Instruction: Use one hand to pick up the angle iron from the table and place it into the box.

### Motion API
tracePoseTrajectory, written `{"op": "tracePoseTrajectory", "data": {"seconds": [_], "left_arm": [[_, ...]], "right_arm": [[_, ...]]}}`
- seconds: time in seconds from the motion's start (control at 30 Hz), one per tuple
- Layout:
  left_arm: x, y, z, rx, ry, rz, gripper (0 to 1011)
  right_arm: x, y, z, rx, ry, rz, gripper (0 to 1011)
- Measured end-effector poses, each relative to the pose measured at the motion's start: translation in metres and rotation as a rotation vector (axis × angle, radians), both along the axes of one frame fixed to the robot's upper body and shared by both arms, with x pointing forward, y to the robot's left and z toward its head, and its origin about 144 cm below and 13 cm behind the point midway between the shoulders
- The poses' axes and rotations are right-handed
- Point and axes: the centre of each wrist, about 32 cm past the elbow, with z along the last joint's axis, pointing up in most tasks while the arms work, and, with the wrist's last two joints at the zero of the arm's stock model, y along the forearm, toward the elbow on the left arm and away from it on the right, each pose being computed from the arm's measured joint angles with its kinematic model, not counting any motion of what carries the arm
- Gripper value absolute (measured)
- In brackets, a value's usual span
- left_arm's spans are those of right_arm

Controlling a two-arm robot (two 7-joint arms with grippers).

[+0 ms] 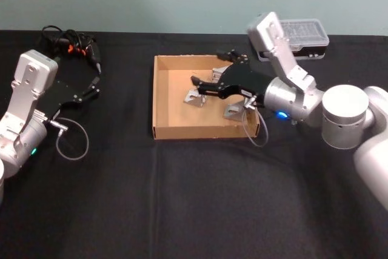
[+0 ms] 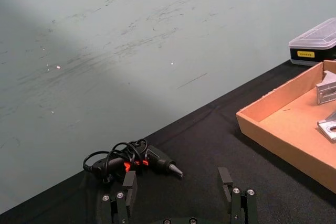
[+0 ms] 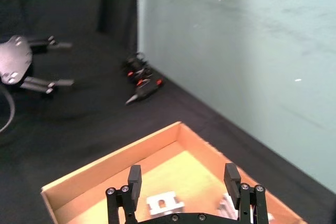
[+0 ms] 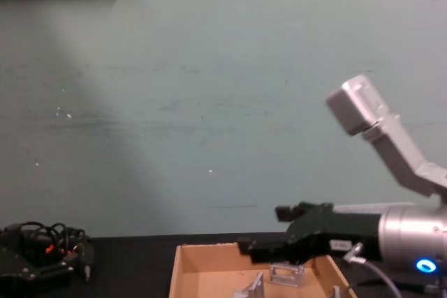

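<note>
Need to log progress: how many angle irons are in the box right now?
3 visible in the box: one angle iron left of centre, another near the right wall, a third at the back right. The right gripper above may hide more.

table (image 1: 194,198): black | box (image 1: 159,98): centre | corded tool (image 1: 76,47): far left | plastic case (image 1: 303,37): far right

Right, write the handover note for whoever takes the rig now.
Right gripper: open, empty, above the cardboard box.
Left gripper: open, idle over the table on the robot's left, near a corded tool.
Angle irons: three lie in the box, one near the middle, one toward the right wall, one at the back right.
Done: all three pieces visible are in the box.
Left: lift the right arm clear. No other piece seen on the table.
</note>
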Motion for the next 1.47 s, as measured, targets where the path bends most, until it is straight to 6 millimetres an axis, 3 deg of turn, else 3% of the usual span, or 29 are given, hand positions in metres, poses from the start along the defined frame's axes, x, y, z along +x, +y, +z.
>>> {"op": "tracePoseTrajectory", "data": {"seconds": [0.3, 0.67, 1.47], "left_arm": [[0.000, 0.000, 0.000, 0.000, 0.000, 0.000, 1000], [0.000, 0.000, 0.000, 0.000, 0.000, 0.000, 1000], [0.000, 0.000, 0.000, 0.000, 0.000, 0.000, 1000]], "right_arm": [[-0.026, -0.025, 0.003, 0.069, -0.079, -0.184, 1004], [-0.052, -0.055, -0.014, 0.069, -0.090, -0.471, 1004], [-0.053, -0.055, -0.015, 0.068, -0.089, -0.478, 1004]]}}
